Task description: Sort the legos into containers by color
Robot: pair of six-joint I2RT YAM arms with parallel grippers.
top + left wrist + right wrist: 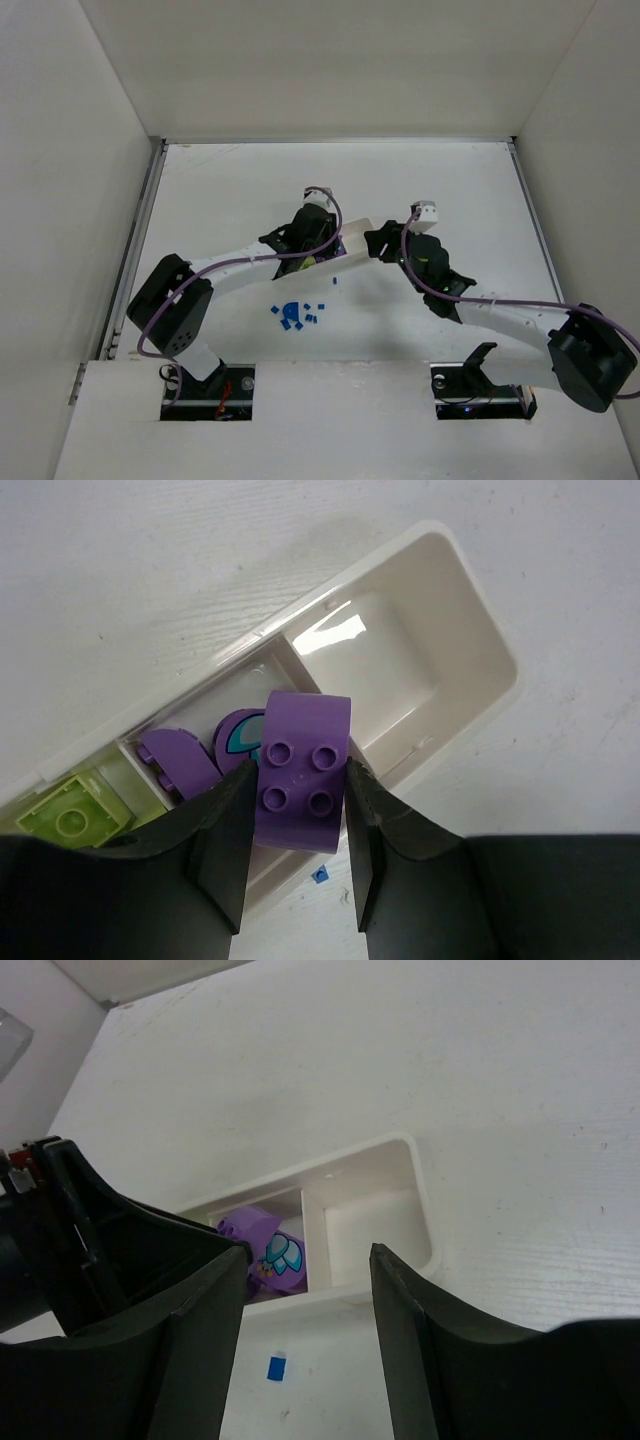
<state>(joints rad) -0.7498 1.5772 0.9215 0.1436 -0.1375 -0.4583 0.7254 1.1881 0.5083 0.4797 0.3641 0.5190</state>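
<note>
- The left gripper [298,782] has its jaws clenched on the purple four-stud brick [305,730] by its smooth sides; the brick is probably light, rigid and slick.
- The right gripper [308,1255] has its jaws released and empty above the tray [420,1200].

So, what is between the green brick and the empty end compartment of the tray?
The middle compartment, holding purple pieces, seen in the left wrist view. The left end effector holds another purple brick over it.
</note>
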